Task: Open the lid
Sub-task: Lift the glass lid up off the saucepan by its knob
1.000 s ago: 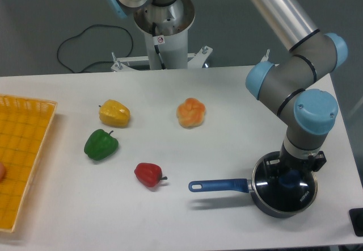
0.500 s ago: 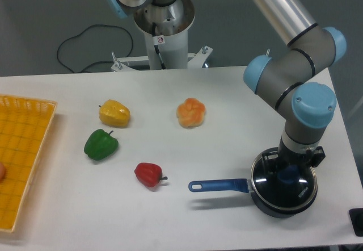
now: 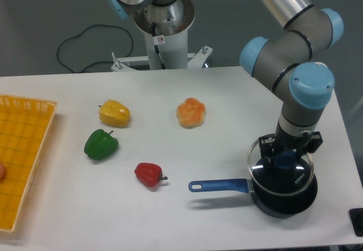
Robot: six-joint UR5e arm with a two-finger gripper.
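So the hand (image 3: 285,159) is clamped down on the blue knob of the lid (image 3: 281,170), fingers tight on either side of it. The lid sits a bit above the dark saucepan (image 3: 282,197), shifted slightly toward the back, rim clear of the pot's edge. The pan's blue handle points left along the white surface (image 3: 215,103). Further left there's an orange-brown bread roll, a yellow pepper (image 3: 114,113), a green one (image 3: 101,144), a red one (image 3: 149,174), and a yellow basket (image 3: 20,154) at the edge.
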